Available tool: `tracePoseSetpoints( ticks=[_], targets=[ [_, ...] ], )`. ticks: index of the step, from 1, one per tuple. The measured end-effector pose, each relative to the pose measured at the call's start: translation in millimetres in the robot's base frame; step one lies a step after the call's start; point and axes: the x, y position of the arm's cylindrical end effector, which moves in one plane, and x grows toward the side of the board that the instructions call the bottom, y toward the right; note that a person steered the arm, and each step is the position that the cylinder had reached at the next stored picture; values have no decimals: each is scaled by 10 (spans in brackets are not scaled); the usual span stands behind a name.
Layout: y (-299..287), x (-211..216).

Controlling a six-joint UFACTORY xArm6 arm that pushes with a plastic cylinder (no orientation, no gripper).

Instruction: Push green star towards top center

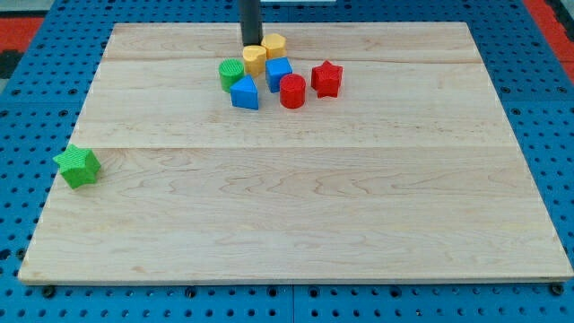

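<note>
The green star (77,166) lies at the view's left edge of the wooden board (296,206), about halfway down. My tip (250,45) is at the view's top centre, far from the star, just above a yellow block (255,59) in a cluster of blocks. The rod rises out of the view's top.
The cluster at the top centre holds a second yellow block (274,45), a green round block (231,74), a blue block (279,73), a blue triangular block (245,93), a red cylinder (292,91) and a red star (326,79). Blue pegboard (27,108) surrounds the board.
</note>
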Motion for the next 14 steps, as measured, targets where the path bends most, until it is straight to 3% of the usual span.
tracePoseSetpoints(
  ticks=[2,3,4,5,6,7,9,10,12,13,14],
  targets=[
    [51,6],
    [-237,62],
    [-1215,272],
    [-2126,740],
    [-2593,1407],
    [-2580,1914],
    [-2430,2459],
    [-1871,2547],
    [-31,2544],
    [8,2984],
    [175,3098]
  ],
)
